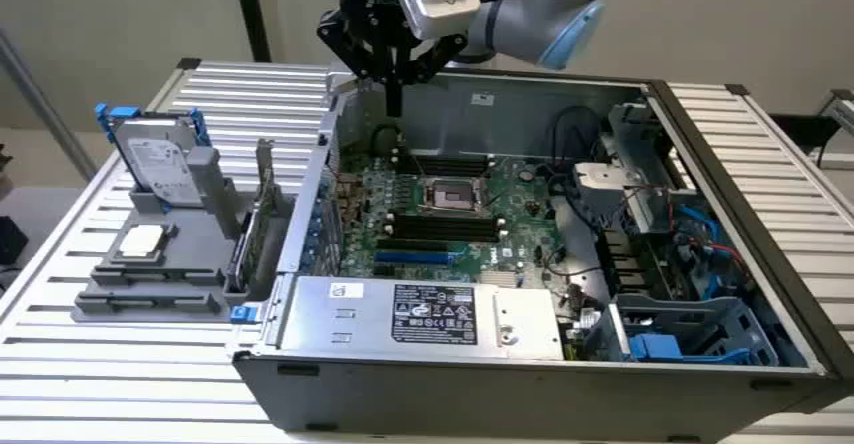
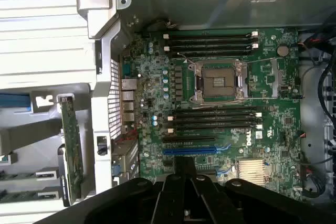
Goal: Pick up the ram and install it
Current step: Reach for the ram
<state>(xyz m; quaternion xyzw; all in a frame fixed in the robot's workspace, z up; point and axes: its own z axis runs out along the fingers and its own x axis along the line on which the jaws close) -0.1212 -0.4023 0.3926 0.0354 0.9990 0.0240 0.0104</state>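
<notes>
My gripper [image 1: 395,102] hangs shut and empty above the far part of the open computer case [image 1: 694,124], over the motherboard [image 1: 441,214]. In the wrist view its closed fingers [image 2: 185,174] point down over the blue slot, close to the long black memory slots [image 2: 215,119]. Outside the case, a thin green strip that looks like the ram [image 2: 23,195] sits edge-up in the grey holder [image 1: 147,299]. It is well off to the side of the gripper, beyond the case wall.
A larger green expansion card [image 2: 72,145] stands upright in the holder right beside the case wall [image 2: 105,77]. A hard drive [image 1: 160,169] and a processor chip [image 1: 140,244] also sit in the holder. The power supply [image 1: 414,314] and cables [image 1: 667,234] fill the case's near and right sides.
</notes>
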